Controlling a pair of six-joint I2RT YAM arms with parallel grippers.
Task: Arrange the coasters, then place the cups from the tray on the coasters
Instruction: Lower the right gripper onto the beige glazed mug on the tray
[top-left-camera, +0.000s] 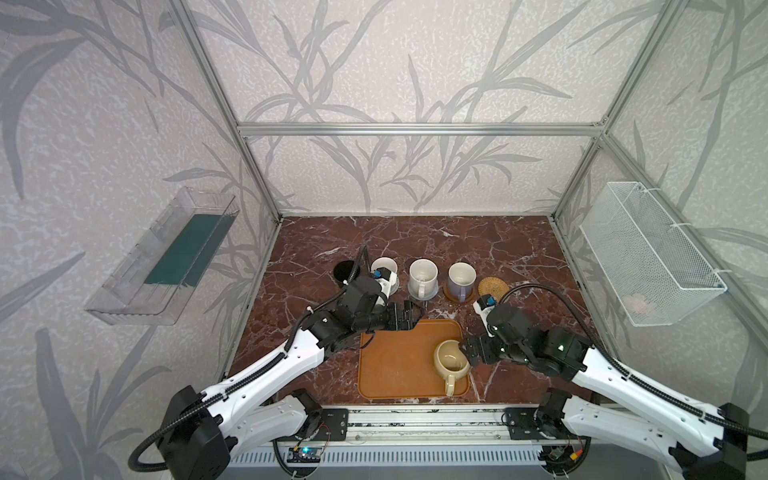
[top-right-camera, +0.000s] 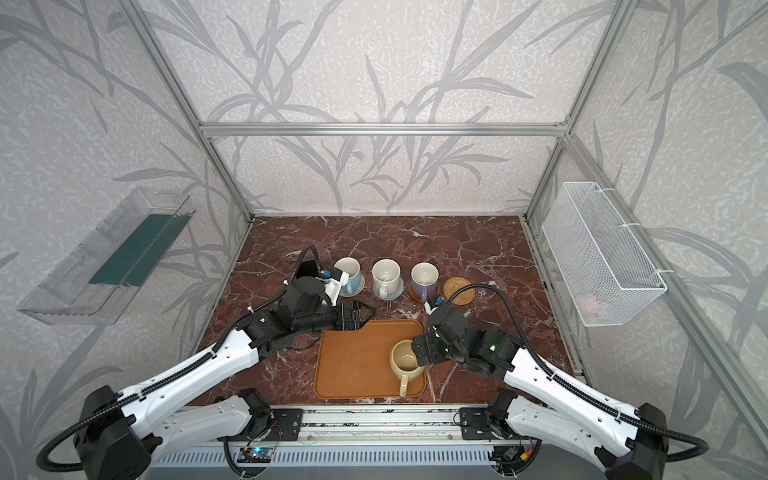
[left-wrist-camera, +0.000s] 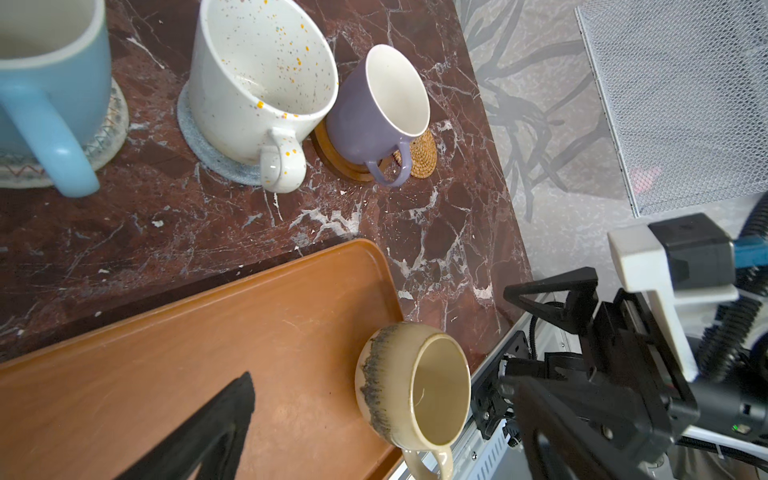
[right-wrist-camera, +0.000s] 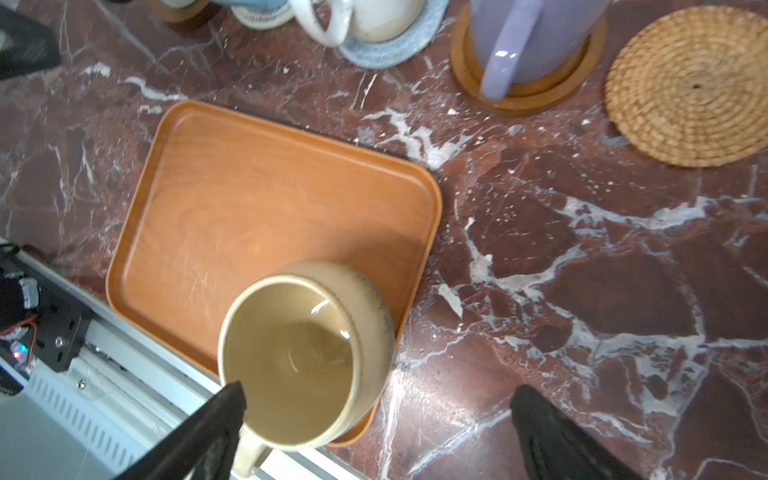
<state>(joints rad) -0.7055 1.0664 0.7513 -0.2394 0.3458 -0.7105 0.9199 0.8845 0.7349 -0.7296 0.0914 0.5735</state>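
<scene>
You will find the beige-yellow cup (top-left-camera: 451, 360) upright in the tray's (top-left-camera: 395, 365) near right corner. The right gripper (right-wrist-camera: 380, 395) is spread wide above and to the right of the cup, apparently to clamp it. The left gripper (top-left-camera: 415, 318) hovers open and empty over the tray's far edge. The bare rattan coaster (top-left-camera: 493, 286) beyond the tray is the likely destination.

You're looking at a glossy, veined marble desk (right-wrist-camera: 582, 270), matt wood-grain tray (right-wrist-camera: 249, 199), on the tray a shiny glazed ceramic mug (right-wrist-camera: 370, 307), beyond the tray a rough coiled rattan coaster (right-wrist-camera: 690, 87)
</scene>
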